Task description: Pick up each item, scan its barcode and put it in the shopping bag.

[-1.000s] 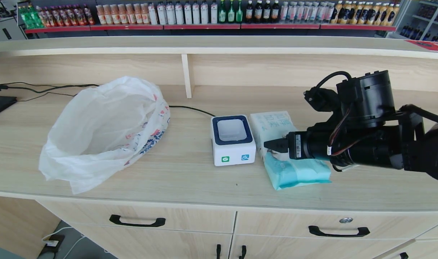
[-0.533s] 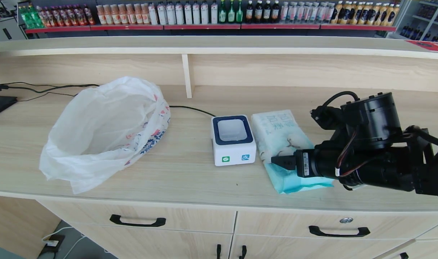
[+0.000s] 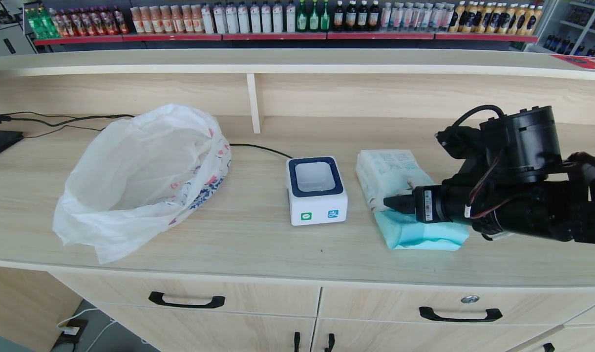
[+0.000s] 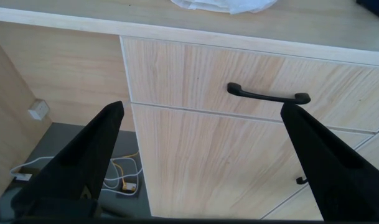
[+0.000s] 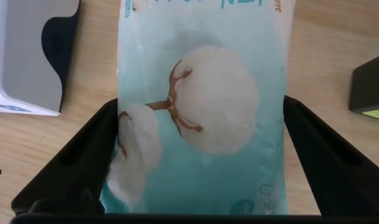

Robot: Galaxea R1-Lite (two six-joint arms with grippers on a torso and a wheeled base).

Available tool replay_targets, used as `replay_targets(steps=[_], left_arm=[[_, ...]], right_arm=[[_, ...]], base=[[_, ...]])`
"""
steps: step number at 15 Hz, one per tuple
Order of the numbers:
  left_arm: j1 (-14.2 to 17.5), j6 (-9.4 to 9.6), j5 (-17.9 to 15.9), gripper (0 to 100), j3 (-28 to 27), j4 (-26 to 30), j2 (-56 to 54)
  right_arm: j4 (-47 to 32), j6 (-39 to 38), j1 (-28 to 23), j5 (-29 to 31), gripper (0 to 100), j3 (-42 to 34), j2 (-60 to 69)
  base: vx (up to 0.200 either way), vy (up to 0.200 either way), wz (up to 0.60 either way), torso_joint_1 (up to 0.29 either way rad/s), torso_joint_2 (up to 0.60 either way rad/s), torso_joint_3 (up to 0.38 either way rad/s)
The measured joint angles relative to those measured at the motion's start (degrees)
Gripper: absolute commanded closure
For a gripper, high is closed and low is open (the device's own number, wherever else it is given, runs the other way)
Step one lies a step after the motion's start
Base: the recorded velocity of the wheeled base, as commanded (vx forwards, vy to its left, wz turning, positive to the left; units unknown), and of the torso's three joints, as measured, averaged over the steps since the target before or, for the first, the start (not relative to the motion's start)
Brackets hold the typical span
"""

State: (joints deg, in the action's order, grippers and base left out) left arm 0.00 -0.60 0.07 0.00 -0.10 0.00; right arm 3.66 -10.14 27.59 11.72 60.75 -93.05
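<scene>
Straddling the teal-and-white, cotton-printed tissue pack, right tool is open about its sides; left tool gapes empty.

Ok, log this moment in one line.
right pincer: open astride tissue pack | tissue pack: right of scanner | left pincer: open, before drawer | shopping bag: mouth open, left of scanner
</scene>
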Motion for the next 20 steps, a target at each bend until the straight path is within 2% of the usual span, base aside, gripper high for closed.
replay_targets(steps=[4, 13, 14, 20], left_arm=[[0.00, 0.00, 0.00, 0, 0.00, -0.04, 0.00], [0.00, 0.02, 0.00, 0, 0.00, 0.00, 0.00], [0.00, 0.00, 0.00, 0, 0.00, -0.01, 0.00], [0.00, 0.00, 0.00, 0, 0.00, 0.00, 0.00]], right_arm=[[0.24, 1.01, -0.05, 2.18, 0, 0.59, -0.66], [0.79, -0.74, -0.20, 1.69, 0, 1.33, -3.75], [0.88, -0.72, -0.20, 1.69, 100, 1.33, -3.95], [1.21, -0.99, -0.20, 1.83, 100, 1.22, -3.58]], base=[[0.000, 0.000, 0.00, 0.000, 0.00, 0.000], [0.000, 0.000, 0.00, 0.000, 0.00, 0.000], [0.000, 0.000, 0.00, 0.000, 0.00, 0.000], [0.000, 0.000, 0.00, 0.000, 0.00, 0.000]])
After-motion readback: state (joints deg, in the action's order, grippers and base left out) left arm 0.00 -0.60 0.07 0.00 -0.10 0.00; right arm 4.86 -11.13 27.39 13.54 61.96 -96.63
